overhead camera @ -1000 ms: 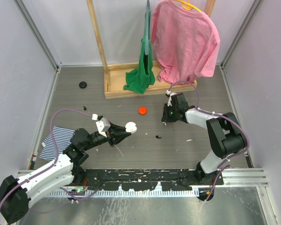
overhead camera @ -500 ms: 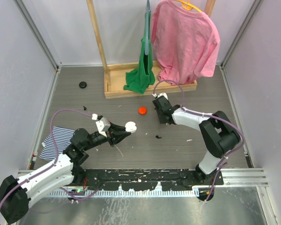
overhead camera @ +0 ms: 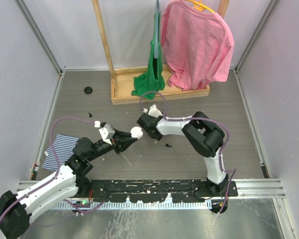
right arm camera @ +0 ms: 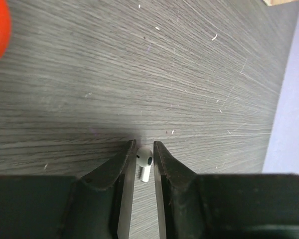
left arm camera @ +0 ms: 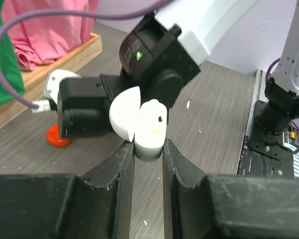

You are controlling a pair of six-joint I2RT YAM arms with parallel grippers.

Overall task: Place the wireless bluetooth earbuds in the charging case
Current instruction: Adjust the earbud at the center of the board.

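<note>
The white earbud (right arm camera: pixel 144 163) is being pinched between the fingers of the right tool (right arm camera: pixel 143 149), with its stem pointing back toward the wrist and the gray counter (right arm camera: pixel 89 74) below it. The charging case (left arm camera: pixel 150 130) is being clamped at its base by the left tool (left arm camera: pixel 149 149), with its lid (left arm camera: pixel 124 112) swung open to the left of the body. The right tool is being held just beyond the case, ahead of the left tool's fingertips. An orange cap (left arm camera: pixel 56 138) is being seen on the counter, ahead and to the left of the left tool.
</note>
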